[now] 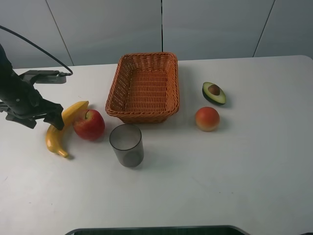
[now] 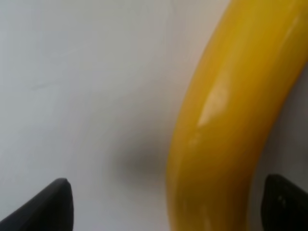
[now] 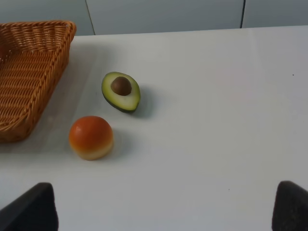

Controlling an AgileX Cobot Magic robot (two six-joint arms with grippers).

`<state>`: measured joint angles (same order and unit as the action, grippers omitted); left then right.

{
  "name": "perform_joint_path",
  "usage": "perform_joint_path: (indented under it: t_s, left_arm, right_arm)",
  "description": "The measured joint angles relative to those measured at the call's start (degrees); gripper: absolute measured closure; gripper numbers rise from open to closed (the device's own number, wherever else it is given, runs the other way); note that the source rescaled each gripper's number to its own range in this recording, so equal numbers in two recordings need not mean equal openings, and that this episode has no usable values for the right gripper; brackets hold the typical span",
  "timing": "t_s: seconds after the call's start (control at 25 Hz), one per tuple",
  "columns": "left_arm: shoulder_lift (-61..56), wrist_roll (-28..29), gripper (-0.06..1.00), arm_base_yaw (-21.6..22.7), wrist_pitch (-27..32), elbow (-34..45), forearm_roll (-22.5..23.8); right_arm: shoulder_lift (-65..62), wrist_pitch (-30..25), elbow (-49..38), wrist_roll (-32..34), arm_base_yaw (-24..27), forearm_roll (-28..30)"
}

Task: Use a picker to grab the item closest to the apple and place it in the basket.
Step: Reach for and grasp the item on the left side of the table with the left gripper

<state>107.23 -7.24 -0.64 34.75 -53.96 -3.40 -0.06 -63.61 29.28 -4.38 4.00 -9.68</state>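
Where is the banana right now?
In the exterior high view the banana lies on the left of the table, right beside the red apple, with the open left hand straddling its middle.

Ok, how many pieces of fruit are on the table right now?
4: a curved yellow banana beside a red apple left of the woven wicker basket; a halved green avocado and a round orange-red fruit right of it.

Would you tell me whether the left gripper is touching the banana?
Apart: the left wrist view shows bare table between the banana and each fingertip of the left gripper.
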Motion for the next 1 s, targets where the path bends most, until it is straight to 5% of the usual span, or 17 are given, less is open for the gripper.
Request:
perform_joint_path:
  t_s: [0.28, 0.88, 1.0]
  left_arm:
    - [1.81, -3.10, -0.06, 0.00, -2.07, 0.00, -4.30]
    - [3.29, -3.60, -0.06, 0.00, -10.17, 3.96, -4.80]
    - [3.29, -3.60, 0.01, 0.00, -10.32, 3.96, -4.80]
  right_arm:
    - [0.00, 0.00, 0.00, 0.00, 0.00, 0.00]
    - [0.00, 0.00, 0.00, 0.00, 0.00, 0.00]
    - [0.00, 0.00, 0.00, 0.00, 0.00, 0.00]
